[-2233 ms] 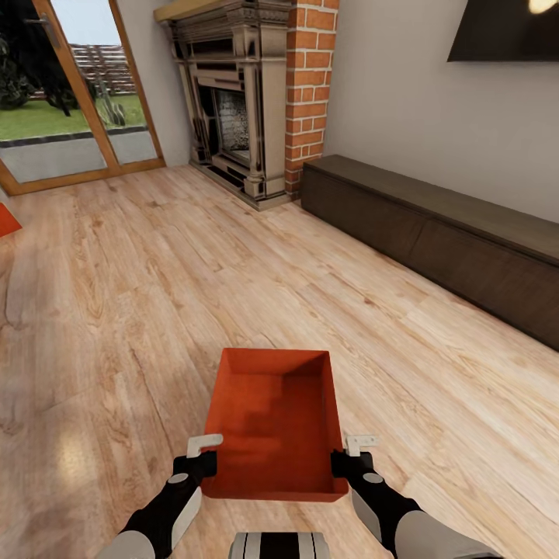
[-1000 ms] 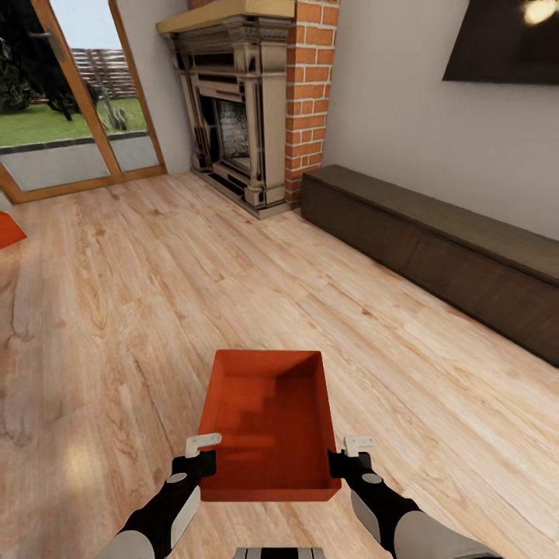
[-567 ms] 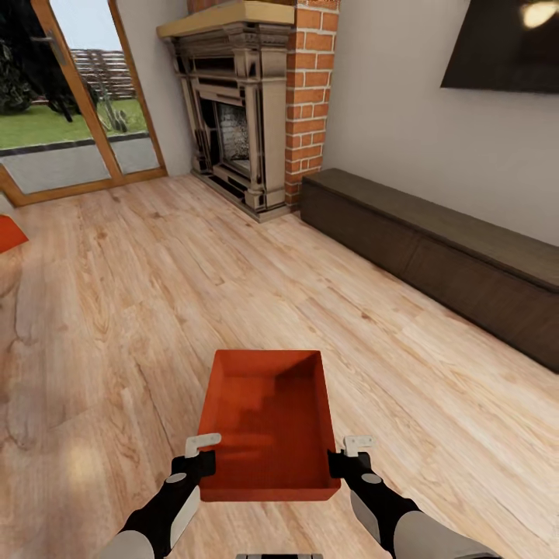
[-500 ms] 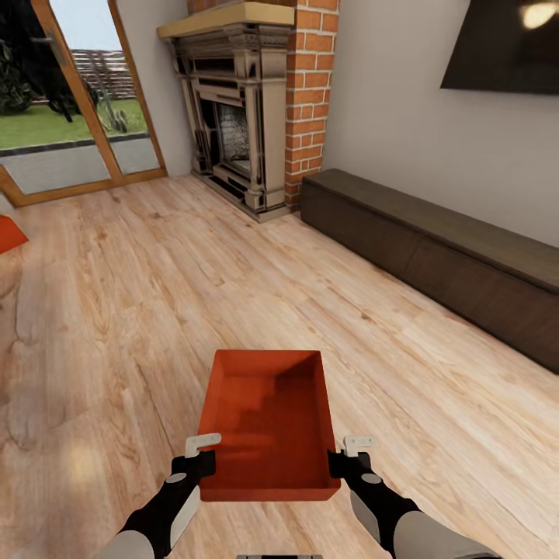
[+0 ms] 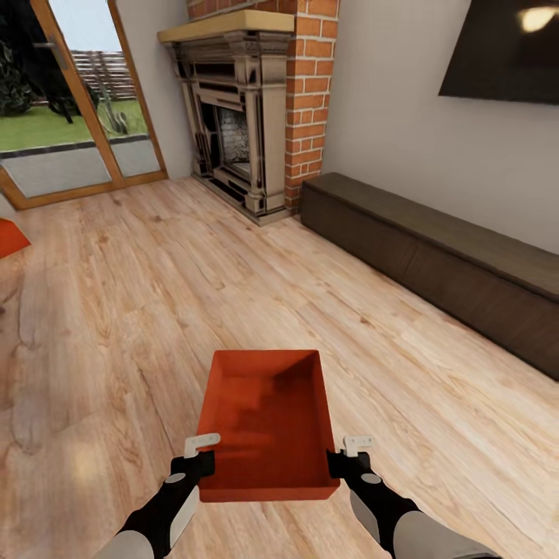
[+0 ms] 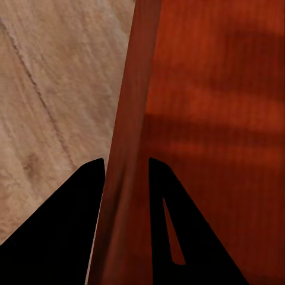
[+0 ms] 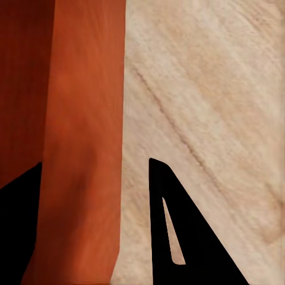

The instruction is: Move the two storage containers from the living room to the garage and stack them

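- I hold one storage container point(image 5: 268, 423) out in front of me, low in the head view, at about 6 o'clock.
- It is an orange-red box with an open top and nothing inside.
- My left hand point(image 5: 203, 454) pinches the box's left wall near the corner close to me. In the left wrist view one finger point(image 6: 71, 231) is outside the wall and the other is inside the box point(image 6: 208, 119).
- My right hand point(image 5: 347, 454) pinches the right wall the same way. In the right wrist view the wall point(image 7: 89, 148) sits between the two dark fingers point(image 7: 184, 237).
- Under the box is the light wood plank floor point(image 5: 155, 295) of the living room.
- The brick fireplace point(image 5: 248, 101) stands far ahead, at about 12 o'clock.
- A long dark low cabinet point(image 5: 435, 248) runs along the wall at about 2 o'clock.
- A dark screen point(image 5: 505, 50) hangs on the wall above it.
- A glass door point(image 5: 70, 101) with a wood frame is at about 10 o'clock, with grass outside.
- A small orange-red corner point(image 5: 12, 235) peeks in at 9 o'clock. I cannot tell what it is.
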Motion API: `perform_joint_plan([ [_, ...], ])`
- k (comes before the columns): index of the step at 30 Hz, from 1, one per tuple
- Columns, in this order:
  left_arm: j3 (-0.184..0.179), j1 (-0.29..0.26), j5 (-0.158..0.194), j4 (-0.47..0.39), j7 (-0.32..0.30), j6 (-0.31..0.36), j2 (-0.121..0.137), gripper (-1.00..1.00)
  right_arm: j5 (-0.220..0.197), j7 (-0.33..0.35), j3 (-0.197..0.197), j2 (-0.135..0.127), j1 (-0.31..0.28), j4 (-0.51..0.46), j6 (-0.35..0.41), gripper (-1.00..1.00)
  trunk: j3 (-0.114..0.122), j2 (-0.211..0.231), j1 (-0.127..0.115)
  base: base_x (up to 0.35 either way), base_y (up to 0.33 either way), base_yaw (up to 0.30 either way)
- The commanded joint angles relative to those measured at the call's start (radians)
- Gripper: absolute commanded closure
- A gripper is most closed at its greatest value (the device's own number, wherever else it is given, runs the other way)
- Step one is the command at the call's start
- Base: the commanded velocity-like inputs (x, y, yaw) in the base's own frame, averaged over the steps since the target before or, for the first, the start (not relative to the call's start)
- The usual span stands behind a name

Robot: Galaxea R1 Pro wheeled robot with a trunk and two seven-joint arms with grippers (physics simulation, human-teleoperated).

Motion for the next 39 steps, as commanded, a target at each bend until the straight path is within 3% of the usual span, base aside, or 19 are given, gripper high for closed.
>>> perform_joint_plan([
  [1, 0.013, 0.000, -0.001, -0.003, 0.005, 0.002, 0.000, 1.00, -0.006, -0.008, 0.004, 0.000, 0.000, 0.001, -0.003, 1.00, 0.003, 0.007, -0.004, 0.000, 0.000, 0.000],
  [39, 0.016, 0.000, -0.002, -0.003, 0.005, 0.002, 0.000, 1.00, -0.006, -0.013, 0.003, 0.001, 0.000, 0.001, -0.001, 1.00, 0.122, 0.273, -0.150, 0.000, 0.000, 0.000],
])
